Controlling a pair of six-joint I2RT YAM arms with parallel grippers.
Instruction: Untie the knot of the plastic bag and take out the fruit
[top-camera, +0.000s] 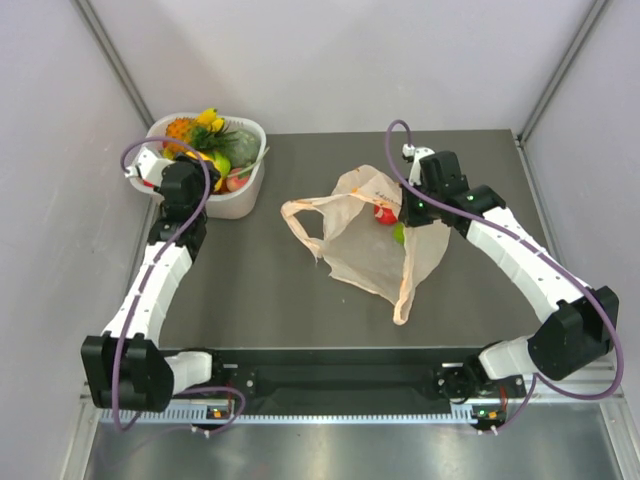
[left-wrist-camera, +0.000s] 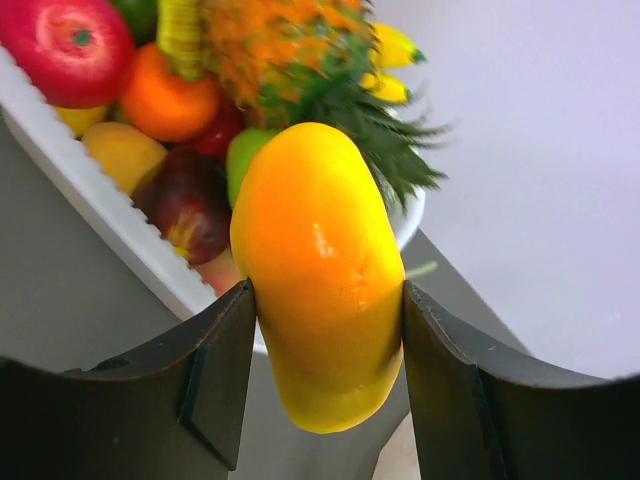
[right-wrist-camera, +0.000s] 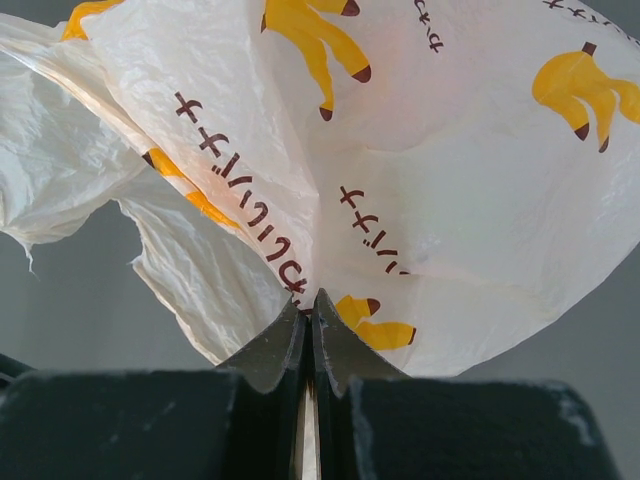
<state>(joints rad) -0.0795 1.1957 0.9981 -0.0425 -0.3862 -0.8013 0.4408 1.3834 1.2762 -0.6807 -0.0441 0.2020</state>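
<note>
Plastic bag (top-camera: 370, 240): untied, lying mid-table, handles loose, red and green pieces inside.
Right gripper (right-wrist-camera: 310, 322): pinched on bag film.
Left gripper (left-wrist-camera: 325, 375): clamped on yellow-orange mango (left-wrist-camera: 320, 270), above white tub (top-camera: 240, 195) of fruit.

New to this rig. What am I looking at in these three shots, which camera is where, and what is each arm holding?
Two robot arms are bolted at the near edge of a dark table. The top view looks down from above and behind them; the other two views come from cameras on each wrist.

The left gripper holds a yellow-orange mango between its fingers, above a white tub already piled with toy fruit such as a pineapple.

The right gripper is shut on the film of the plastic bag, which lies spread open mid-table. Small red and green pieces still show through it.
</note>
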